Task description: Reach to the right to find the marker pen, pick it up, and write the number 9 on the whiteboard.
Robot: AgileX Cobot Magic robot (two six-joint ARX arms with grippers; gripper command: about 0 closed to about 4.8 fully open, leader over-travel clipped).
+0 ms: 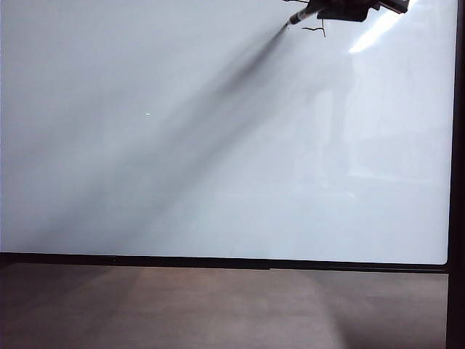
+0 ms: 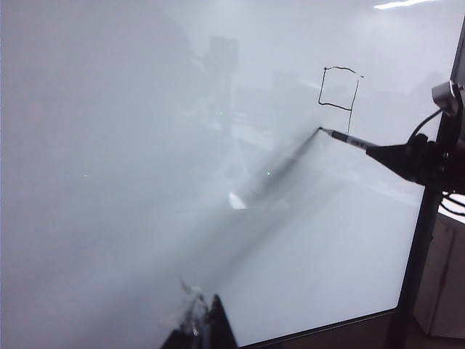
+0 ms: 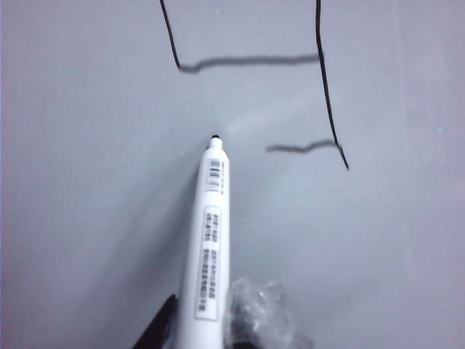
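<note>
In the exterior view, a brown-grey surface (image 1: 218, 305) is seen nearest, below the black lower frame of the whiteboard (image 1: 182, 182), which fills most of the picture. Far up the board, at its upper right, the right gripper (image 1: 341, 10) is seen pinching the marker pen (image 1: 296, 18), whose tip is just beside the number 9 (image 1: 315, 30) and apart from the strokes. From the right wrist, the pen (image 3: 209, 240) is shown clamped between the fingers (image 3: 161, 327), its tip pointing at the board beside the drawn lines (image 3: 290, 80). Part of the left gripper (image 2: 205, 327) is seen low before the board, well apart from the pen (image 2: 349, 139); whether it is spread or pressed together cannot be told.
</note>
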